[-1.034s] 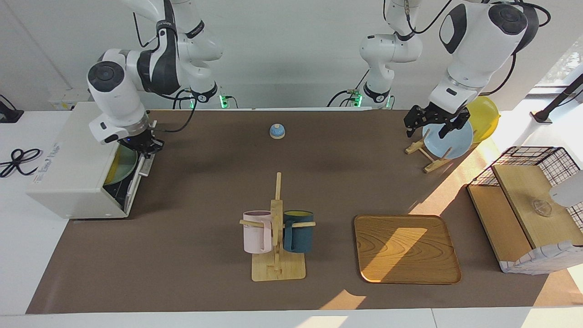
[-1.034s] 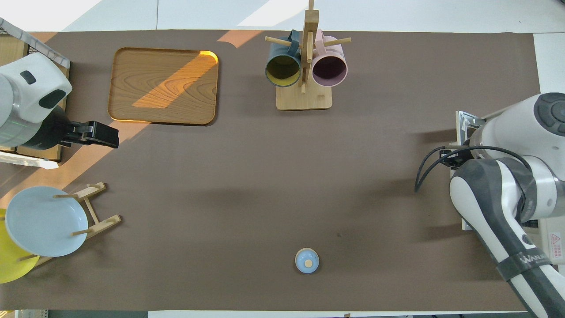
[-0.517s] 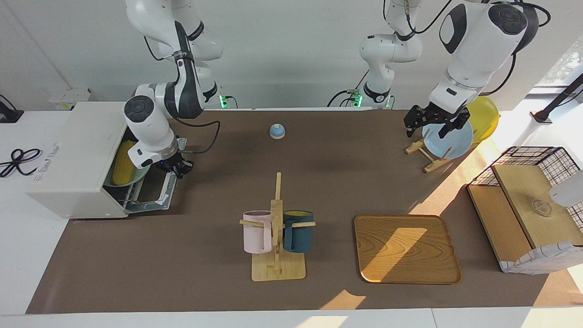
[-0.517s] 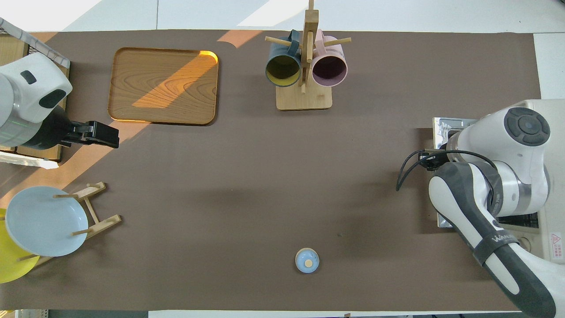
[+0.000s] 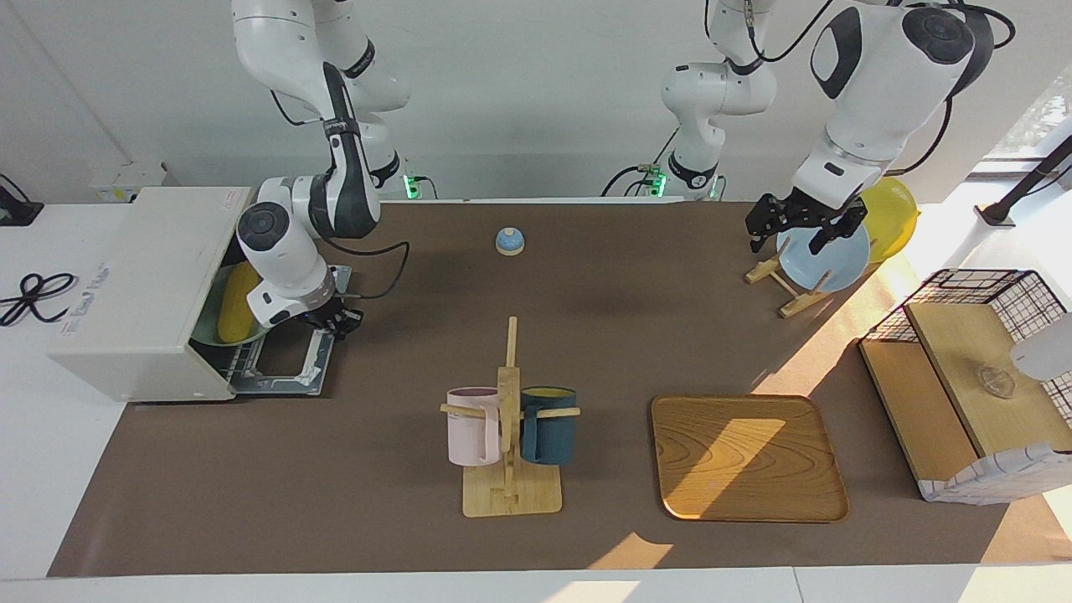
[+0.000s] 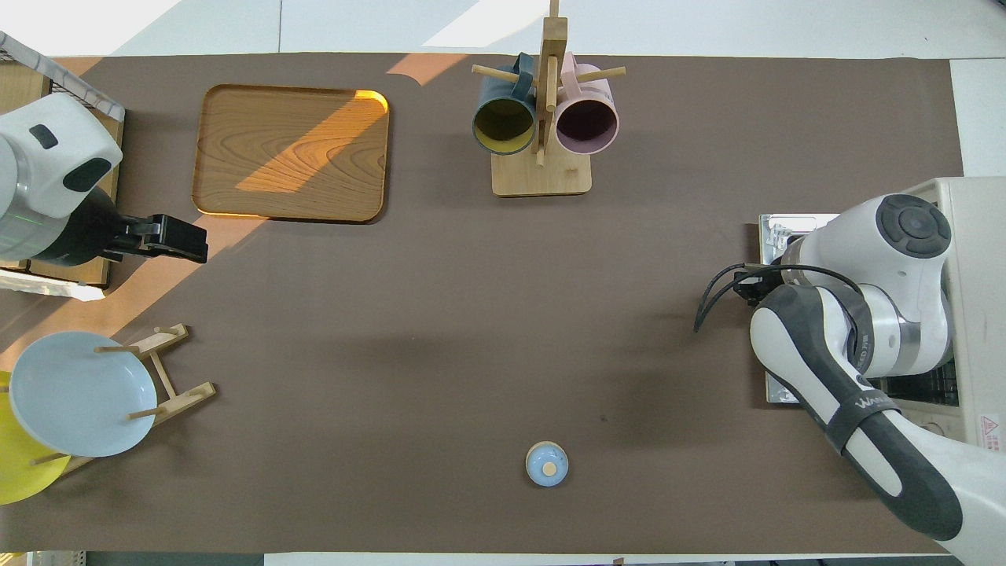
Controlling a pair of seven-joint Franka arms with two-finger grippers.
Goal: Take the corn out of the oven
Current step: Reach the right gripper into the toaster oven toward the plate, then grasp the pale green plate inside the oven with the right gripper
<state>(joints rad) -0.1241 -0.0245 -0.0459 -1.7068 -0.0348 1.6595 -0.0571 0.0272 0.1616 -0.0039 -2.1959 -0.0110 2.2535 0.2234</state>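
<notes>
Covering the white table (image 5: 25, 469), brown mat (image 5: 385, 519).

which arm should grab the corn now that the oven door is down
The right arm, most likely. Its tool is at the open door of the oven, beside the corn lying inside. The left tool waits high up between the plate rack and the wooden tray at the left arm's end of the table.

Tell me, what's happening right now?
Right gripper at the boxy off-white toaster oven's lowered door. Bright yellow corn cob inside on a plate. Left gripper waits high up, off to the side of the blue plate.
</notes>
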